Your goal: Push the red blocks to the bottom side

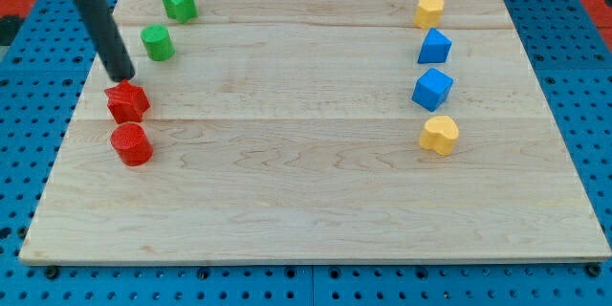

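my tip (pixel 122 77) is right at the top edge of the red star block (pixel 126 101), looks like touching, no jaws so nothing held. red cylinder (pixel 131 144) just below it, both on the left of the wooden board (pixel 316 201), approx mid height. green blocks (pixel 168 23) up top left, blue (pixel 433 69) + yellow (pixel 436 72) blocks far right

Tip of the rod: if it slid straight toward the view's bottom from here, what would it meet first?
My tip sits at the top edge of the red star, seemingly touching it. That block comes first; the red cylinder lies just below it, next in line.
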You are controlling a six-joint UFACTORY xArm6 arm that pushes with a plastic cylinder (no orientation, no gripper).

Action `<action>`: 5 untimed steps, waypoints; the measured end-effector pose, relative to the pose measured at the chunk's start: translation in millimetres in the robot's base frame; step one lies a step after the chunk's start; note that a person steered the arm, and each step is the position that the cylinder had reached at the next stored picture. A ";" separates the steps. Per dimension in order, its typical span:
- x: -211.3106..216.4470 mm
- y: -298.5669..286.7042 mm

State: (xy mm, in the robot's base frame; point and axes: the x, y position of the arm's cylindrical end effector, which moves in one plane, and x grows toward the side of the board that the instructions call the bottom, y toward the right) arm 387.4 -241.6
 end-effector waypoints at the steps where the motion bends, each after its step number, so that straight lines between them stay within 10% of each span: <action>1: 44.9 17.3; 5: 138.8 147.9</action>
